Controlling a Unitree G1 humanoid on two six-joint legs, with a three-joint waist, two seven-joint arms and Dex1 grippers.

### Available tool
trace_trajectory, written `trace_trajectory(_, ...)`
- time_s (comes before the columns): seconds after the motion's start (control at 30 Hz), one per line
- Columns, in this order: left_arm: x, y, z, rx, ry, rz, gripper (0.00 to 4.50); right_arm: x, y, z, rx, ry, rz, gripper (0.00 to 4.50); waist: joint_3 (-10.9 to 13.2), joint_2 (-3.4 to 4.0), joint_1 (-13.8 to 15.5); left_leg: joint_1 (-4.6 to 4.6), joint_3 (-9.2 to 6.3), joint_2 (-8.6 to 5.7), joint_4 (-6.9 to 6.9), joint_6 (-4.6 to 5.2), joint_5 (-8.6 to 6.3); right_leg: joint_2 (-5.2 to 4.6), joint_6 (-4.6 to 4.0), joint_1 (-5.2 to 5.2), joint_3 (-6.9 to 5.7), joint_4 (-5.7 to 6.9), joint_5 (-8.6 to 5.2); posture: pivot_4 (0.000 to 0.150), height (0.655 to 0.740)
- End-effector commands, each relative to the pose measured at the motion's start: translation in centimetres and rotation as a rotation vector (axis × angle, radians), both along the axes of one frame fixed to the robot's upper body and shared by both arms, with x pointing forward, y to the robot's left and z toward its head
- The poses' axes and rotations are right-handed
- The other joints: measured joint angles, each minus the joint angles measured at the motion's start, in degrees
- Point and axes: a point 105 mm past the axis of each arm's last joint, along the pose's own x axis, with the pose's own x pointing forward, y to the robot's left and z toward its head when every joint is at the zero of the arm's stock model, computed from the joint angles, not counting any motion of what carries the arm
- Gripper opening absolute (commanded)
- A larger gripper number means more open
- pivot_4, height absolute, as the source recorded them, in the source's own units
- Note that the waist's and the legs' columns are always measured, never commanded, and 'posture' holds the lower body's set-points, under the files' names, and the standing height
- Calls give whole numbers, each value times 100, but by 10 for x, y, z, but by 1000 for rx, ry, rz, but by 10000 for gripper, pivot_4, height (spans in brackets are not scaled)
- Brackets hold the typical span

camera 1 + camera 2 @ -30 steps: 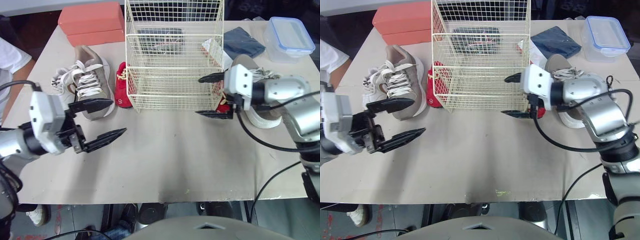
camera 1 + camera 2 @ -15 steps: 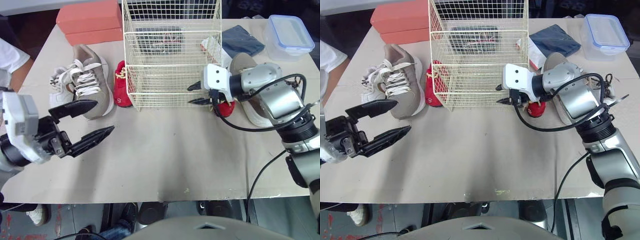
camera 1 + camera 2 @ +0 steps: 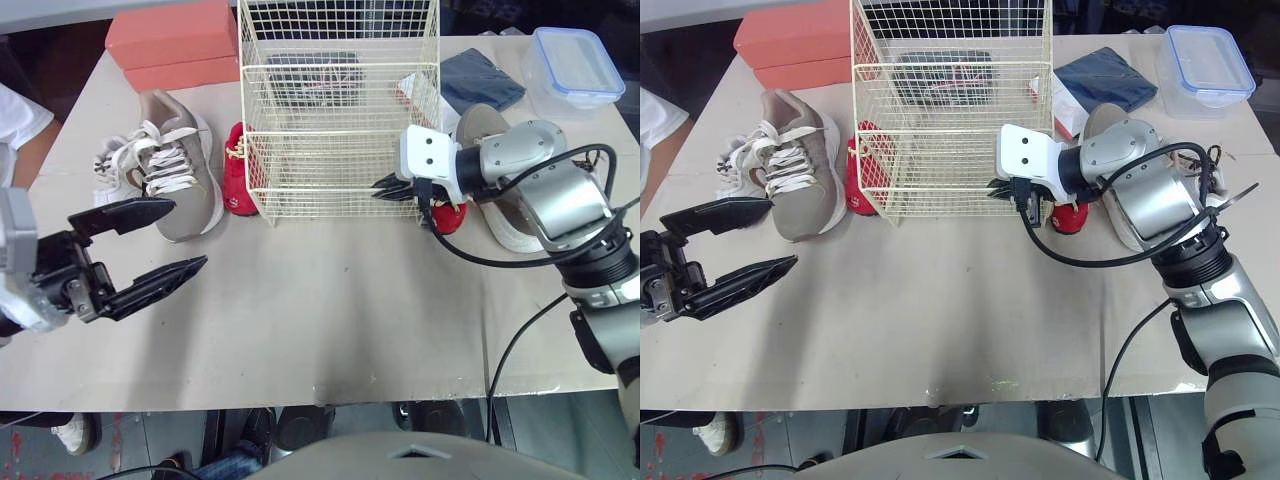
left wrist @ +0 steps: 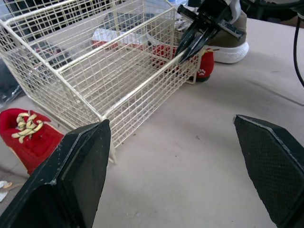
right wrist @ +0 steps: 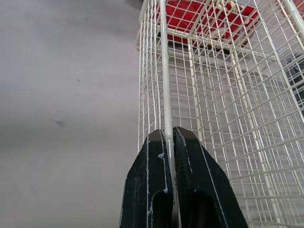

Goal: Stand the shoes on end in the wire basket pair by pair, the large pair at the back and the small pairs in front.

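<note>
My right pincer (image 3: 383,188) is clamped on a wire at the front right corner of the basket (image 3: 340,75), while the big tan shoe (image 3: 178,170) lies lengthwise, toe toward me, on the tabletop (image 3: 330,300) left of it, nearer my open left pincer (image 3: 188,234).

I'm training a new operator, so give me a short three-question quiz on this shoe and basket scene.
1. True or false: the right tool is shut on a wire of the wire basket.
2. Pick one. The left tool is: A, open above the table; B, shut on the basket; C, shut and empty.
3. What colour is the small shoe at the basket's left side?

Key: 1 true; 2 A; 3 red.
</note>
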Motion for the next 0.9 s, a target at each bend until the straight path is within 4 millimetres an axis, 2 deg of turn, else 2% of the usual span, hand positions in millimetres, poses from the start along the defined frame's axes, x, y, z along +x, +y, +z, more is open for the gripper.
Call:
trace_trajectory(0.03, -3, 3, 6, 20, -21, -3, 45000, -25, 4, 15, 41, -21, 67, 417, 0, 0, 1, -1, 0, 0, -1, 0, 0, -1, 0, 0, 0, -2, 0, 1500, 7400)
trace_trajectory(0.3, -4, 8, 3, 26, -9, -7, 45000, -39, 0, 7, 25, 14, 85, 417, 1, 0, -18, -1, 2, 0, 0, 0, 0, 0, 0, -4, 3, 6, 0, 1500, 7400)
trace_trajectory(0.8, -6, 9, -3, 37, 17, -39, 45000, -36, 3, 8, 51, -12, 39, 417, 0, 0, -18, 1, 2, 1, 2, 0, 1, 0, 0, -4, 4, 16, 0, 1500, 7400)
trace_trajectory(0.9, -5, 10, -3, 32, 16, -48, 45000, -37, 2, 8, 53, -5, 39, 8259, 0, 0, -16, 2, 2, 1, 2, 0, 1, 0, 0, -5, 4, 20, 0, 1500, 7400)
